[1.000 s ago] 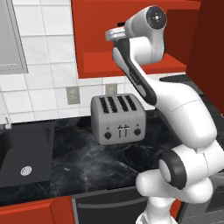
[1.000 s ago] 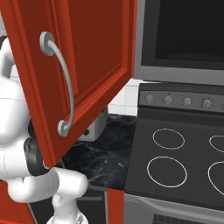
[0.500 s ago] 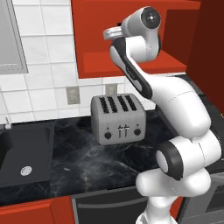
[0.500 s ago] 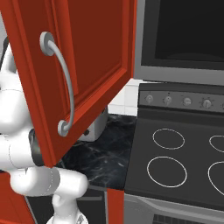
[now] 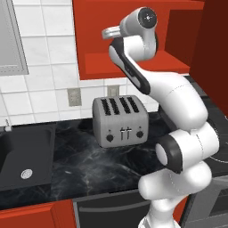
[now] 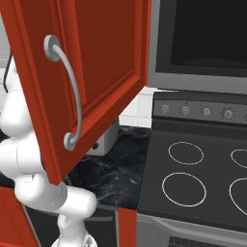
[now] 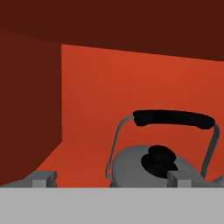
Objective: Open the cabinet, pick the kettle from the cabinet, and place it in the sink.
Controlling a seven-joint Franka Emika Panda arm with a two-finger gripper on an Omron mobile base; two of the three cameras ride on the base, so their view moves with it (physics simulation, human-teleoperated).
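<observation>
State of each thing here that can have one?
cabinet: door swung open.
kettle: upright inside the cabinet, lid on, not gripped.
gripper: open, fingertips low in front of the kettle.
sink: nothing in the basin part in view.
toaster: upright on the counter, slots unfilled.

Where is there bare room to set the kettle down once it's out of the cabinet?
The sink basin is bare around its drain. The black counter between sink and toaster is free too, in front of the toaster. Crowded: inside the cabinet, where the kettle sits right of the open gripper.
</observation>
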